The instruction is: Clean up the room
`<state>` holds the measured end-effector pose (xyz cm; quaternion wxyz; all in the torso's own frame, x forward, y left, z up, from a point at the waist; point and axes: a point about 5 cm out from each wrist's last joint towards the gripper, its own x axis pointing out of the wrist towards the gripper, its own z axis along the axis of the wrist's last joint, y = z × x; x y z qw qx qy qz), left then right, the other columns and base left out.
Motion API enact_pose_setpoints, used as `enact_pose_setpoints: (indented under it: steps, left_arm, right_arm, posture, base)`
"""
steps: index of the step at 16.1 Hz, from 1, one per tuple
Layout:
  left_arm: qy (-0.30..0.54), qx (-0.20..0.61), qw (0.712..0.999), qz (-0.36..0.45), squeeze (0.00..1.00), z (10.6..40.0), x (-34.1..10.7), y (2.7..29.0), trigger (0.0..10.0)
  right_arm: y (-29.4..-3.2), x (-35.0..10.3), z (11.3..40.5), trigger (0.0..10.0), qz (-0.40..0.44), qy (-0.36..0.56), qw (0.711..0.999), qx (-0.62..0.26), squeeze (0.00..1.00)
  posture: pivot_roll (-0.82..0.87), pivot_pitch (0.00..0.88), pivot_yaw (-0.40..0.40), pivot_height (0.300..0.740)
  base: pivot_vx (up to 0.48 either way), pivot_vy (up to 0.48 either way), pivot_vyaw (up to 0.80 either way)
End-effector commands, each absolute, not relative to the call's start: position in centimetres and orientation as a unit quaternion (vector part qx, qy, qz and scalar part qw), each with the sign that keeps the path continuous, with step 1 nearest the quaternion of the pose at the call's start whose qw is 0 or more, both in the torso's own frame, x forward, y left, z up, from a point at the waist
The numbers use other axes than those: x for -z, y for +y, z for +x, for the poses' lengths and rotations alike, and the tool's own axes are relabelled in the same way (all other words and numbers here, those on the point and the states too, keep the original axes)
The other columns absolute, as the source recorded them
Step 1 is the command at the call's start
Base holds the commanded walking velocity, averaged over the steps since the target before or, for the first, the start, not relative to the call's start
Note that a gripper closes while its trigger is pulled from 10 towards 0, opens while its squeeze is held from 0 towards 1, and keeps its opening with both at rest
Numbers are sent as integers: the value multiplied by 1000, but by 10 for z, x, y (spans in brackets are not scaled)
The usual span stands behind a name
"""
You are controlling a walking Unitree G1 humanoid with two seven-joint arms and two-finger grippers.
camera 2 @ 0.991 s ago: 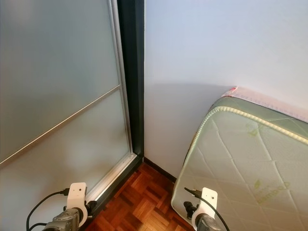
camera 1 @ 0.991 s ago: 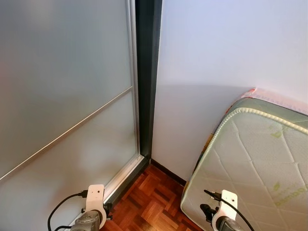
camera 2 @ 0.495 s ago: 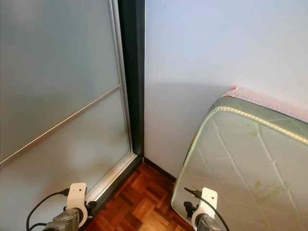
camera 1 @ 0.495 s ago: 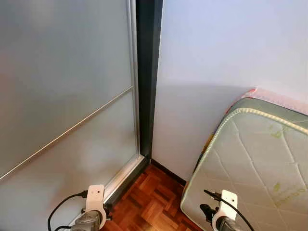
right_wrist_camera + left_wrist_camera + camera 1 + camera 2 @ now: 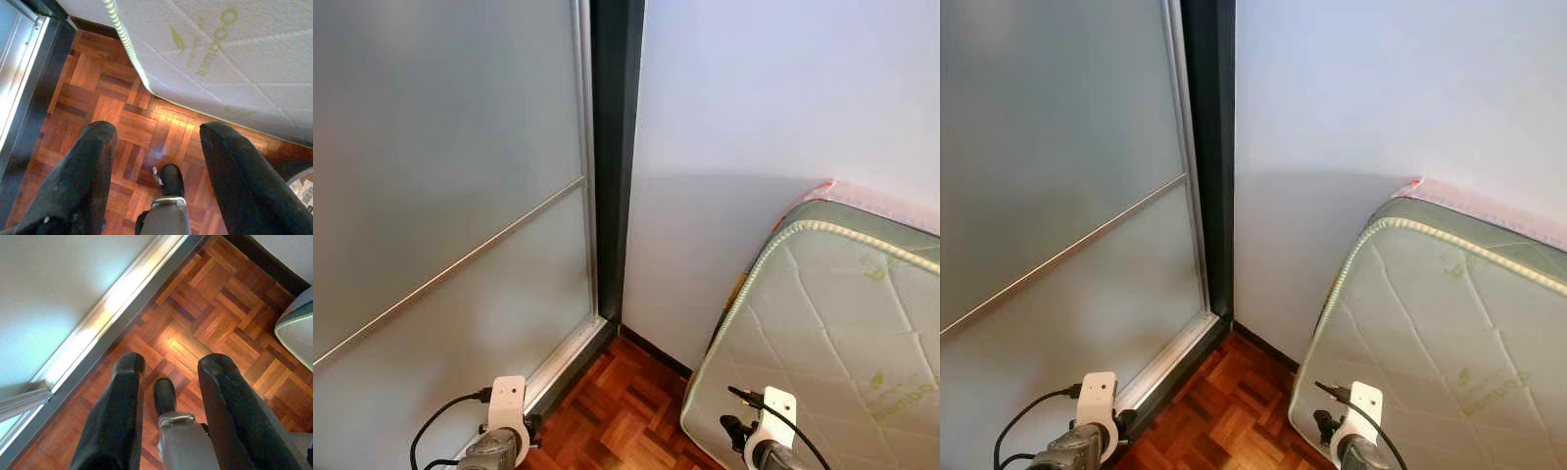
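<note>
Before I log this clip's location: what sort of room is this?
Probably a bedroom or spare room in a home: a quilted mattress leans on its edge against a plain wall, beside a frosted sliding door, over parquet floor.

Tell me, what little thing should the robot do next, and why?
Probably turn away from this corner to look for something to tidy. Ahead are just a frosted sliding door, a bare wall and a mattress leaning against it. Both the left end effector and the right end effector hang open above bare parquet floor, holding nothing.
</note>
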<state>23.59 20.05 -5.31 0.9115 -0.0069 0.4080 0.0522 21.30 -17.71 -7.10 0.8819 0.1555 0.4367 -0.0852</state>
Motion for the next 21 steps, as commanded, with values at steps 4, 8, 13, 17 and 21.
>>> enact_pose_setpoints:
  steps: [4,8,13,17,21]
  left_arm:
    - [412,-47,910,-2,0,235,54,200,10000]
    - [412,-43,910,2,0,236,53,199,10000]
    - [412,-38,910,8,0,237,53,199,10000]
    - [412,-38,910,9,0,237,53,199,10000]
    - [412,-37,911,8,0,237,53,199,10000]
  right_arm:
    - [-179,70,214,10000,164,435,881,89,0]
    - [-179,70,214,10000,168,434,880,92,0]
    - [-179,70,214,10000,169,433,881,88,0]
    - [-179,70,215,10000,170,432,881,88,0]
    - [-179,70,214,10000,169,433,881,88,0]
  posture:
    - [28,0,-60,740]
    - [35,0,-60,740]
    - [41,0,-59,740]
    - [41,0,-58,740]
    - [39,0,-58,740]
  base:
    - [-60,0,0]
    - [-250,0,0]
    - [-274,0,0]
    - [-276,0,0]
    - [-277,0,0]
